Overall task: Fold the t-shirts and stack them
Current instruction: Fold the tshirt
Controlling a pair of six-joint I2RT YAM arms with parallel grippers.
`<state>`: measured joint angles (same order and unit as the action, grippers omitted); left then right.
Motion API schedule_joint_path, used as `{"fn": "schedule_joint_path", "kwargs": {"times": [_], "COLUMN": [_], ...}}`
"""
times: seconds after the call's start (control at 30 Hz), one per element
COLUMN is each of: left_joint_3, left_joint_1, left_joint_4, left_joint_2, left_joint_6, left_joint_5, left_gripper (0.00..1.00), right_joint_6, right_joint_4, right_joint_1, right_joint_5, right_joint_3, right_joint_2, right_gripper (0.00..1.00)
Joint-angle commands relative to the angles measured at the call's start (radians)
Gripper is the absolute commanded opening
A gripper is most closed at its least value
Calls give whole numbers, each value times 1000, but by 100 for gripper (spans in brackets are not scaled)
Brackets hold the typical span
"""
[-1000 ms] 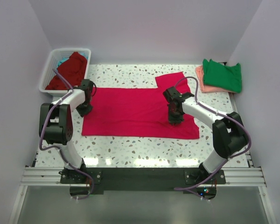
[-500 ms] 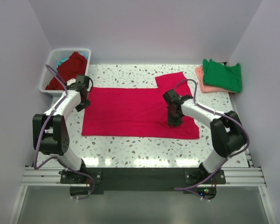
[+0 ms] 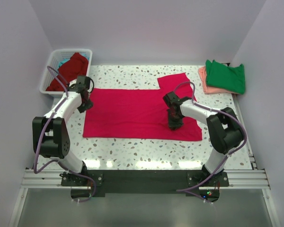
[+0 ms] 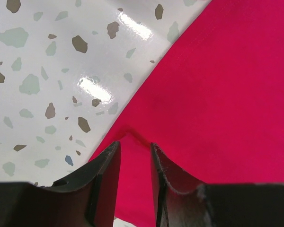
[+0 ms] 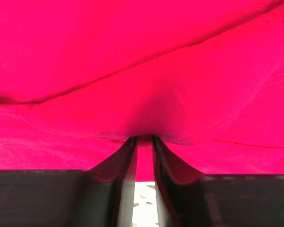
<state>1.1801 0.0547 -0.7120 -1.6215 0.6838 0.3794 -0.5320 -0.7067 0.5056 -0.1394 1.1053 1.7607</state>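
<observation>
Far left, tucked into the back corner: white slatted plastic basket (image 3: 48, 73), open-topped, with a crumpled dark red t-shirt (image 3: 72, 71) heaped inside. Beneath that heap, only a sliver of teal t-shirt (image 3: 63, 62), the rest buried.

Just in front of the basket, above the glossy speckled terrazzo table (image 3: 132, 75): left gripper (image 3: 86, 105), tips down over the upper-left corner of the crimson-pink t-shirt (image 3: 132, 113). In the wrist view, black fingers (image 4: 109, 165) close together with a narrow gap, over the cloth. Not clamped; touching or just clear of it: cannot tell.

Centre: the same crimson-pink t-shirt spread flat across the table as a broad rectangle, soft matte knit, one short sleeve jutting toward the back on the right.

Right of centre: right gripper (image 3: 174, 125) planted near the lower-right corner, arm and wrist hiding part of the cloth there. In its wrist view, fingers (image 5: 165, 156) nearly pressed together, pinching a gathered fold, creases fanning out above, a strip of table in the slit below. Rest of the garment cut off by the frame.

Far right, at the back and well apart from the grippers: green t-shirt (image 3: 227, 75) lying folded on a salmon-pink t-shirt (image 3: 203, 81), the latter showing only along its left edge.
</observation>
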Motion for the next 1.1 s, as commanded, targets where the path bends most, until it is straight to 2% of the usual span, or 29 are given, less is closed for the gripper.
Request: {"fn": "schedule_joint_path", "kwargs": {"times": [0.0, 0.1, 0.53, 0.87, 1.07], "left_joint_3": [-10, -10, -20, -23, -22], "left_joint_1": [-1, 0, 0, 0, -1], "left_joint_4": [31, 31, 43, 40, 39], "left_joint_2": [31, 31, 25, 26, 26], "left_joint_6": [-27, -27, -30, -35, -40], "left_joint_5": [-14, -14, -25, -23, -27], "left_gripper": [36, 36, 36, 36, 36], "right_joint_6": [10, 7, 4, 20, 36], "right_joint_4": [38, 21, -66, -50, -20], "right_joint_1": [5, 5, 7, 5, 7], "right_joint_5": [-9, -20, -62, -63, -80], "right_joint_3": [24, 33, 120, 145, 212], "right_joint_2": [17, 3, -64, -52, 26], "right_gripper": [10, 0, 2, 0, 0]}}
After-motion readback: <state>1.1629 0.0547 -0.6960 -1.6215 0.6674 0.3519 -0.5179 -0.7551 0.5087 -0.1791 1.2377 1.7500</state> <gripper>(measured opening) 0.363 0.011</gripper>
